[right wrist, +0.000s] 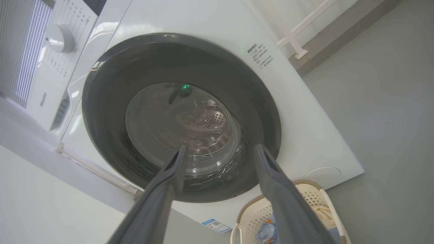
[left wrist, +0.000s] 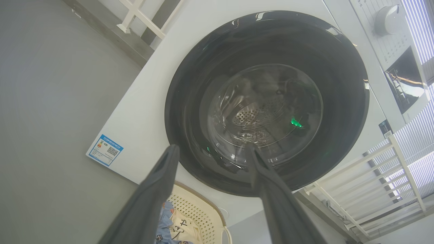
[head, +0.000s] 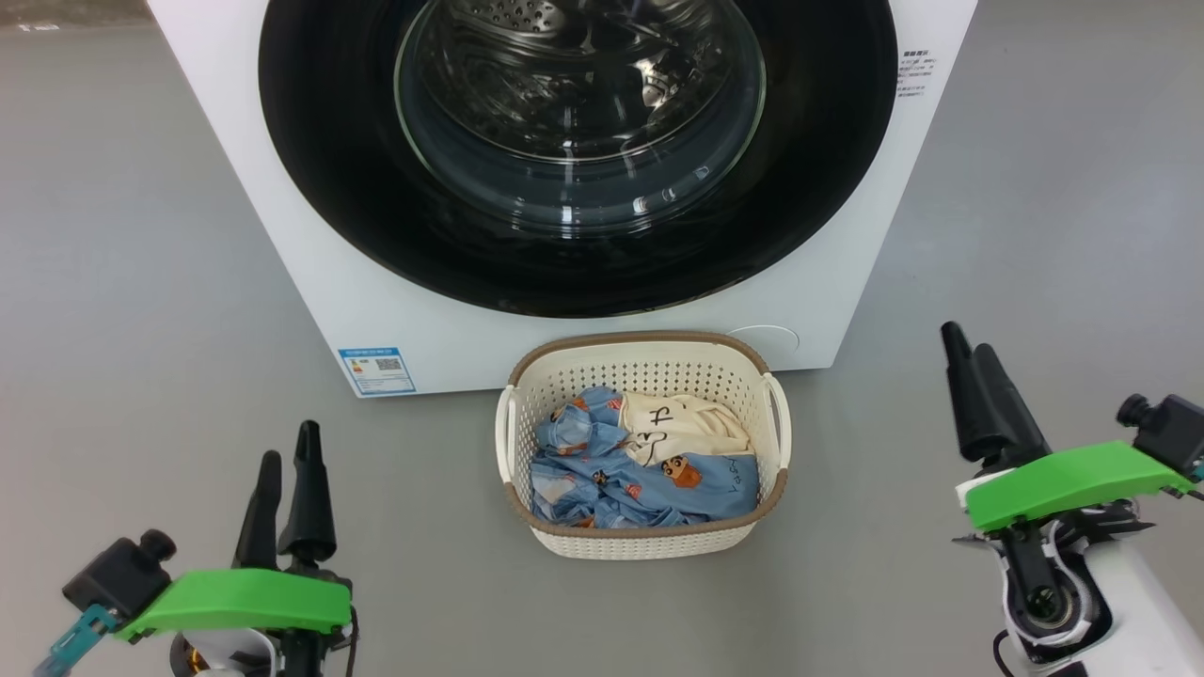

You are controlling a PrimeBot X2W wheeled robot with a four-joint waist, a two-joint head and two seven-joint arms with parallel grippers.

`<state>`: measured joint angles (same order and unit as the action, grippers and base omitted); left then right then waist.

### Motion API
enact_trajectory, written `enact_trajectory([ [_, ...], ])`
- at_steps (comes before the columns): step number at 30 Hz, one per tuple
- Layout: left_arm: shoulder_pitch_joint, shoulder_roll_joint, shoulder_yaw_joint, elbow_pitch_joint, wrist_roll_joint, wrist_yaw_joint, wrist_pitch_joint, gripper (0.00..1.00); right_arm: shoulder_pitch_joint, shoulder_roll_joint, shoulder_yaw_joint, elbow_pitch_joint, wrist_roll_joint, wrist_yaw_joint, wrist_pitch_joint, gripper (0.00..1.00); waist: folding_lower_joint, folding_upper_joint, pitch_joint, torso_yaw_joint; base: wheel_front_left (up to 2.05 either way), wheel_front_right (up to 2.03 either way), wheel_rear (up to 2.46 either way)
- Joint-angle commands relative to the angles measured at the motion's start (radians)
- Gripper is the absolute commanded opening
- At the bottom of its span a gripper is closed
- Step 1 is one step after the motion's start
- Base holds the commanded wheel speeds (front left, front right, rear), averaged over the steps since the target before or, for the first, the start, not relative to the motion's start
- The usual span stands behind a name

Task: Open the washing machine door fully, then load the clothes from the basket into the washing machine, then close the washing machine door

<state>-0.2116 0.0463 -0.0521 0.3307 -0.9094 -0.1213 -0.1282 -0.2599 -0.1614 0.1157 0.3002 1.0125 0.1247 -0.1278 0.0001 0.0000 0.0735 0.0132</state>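
Near the basket (head: pixel 649 338), claws (head: pixel 289 442) (head: pixel 969 340) wide, empty.

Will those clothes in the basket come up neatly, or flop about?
Probably flop: the clothes lie crumpled and folded over themselves, so they look soft and limp. The cream piece overlaps the blue fabric, so lifting one may drag the other along. They seem light; the small basket might shift if fabric snags.

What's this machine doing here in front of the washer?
A robot faces a washing machine with its door shut. A basket of clothes sits on the floor in front. The left tool and right tool hang open and empty, either side of the basket, touching nothing. No loading yet.
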Motion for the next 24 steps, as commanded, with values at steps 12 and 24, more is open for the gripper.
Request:
enact_trajectory([
  [12,-0.062,0.010,0.022,-0.007,0.206,0.011,-0.043,1.00,-0.073,-0.027,0.060,0.025,-0.210,0.005,-0.042,1.00,-0.0001,0.0000,0.001,0.003,0.00,0.00,0.00],
  [24,-0.084,0.008,0.015,0.011,0.383,0.020,-0.078,1.00,-0.110,-0.027,0.081,0.092,-0.390,0.005,-0.078,1.00,-0.0001,0.0000,0.006,0.004,0.00,0.00,0.00],
])
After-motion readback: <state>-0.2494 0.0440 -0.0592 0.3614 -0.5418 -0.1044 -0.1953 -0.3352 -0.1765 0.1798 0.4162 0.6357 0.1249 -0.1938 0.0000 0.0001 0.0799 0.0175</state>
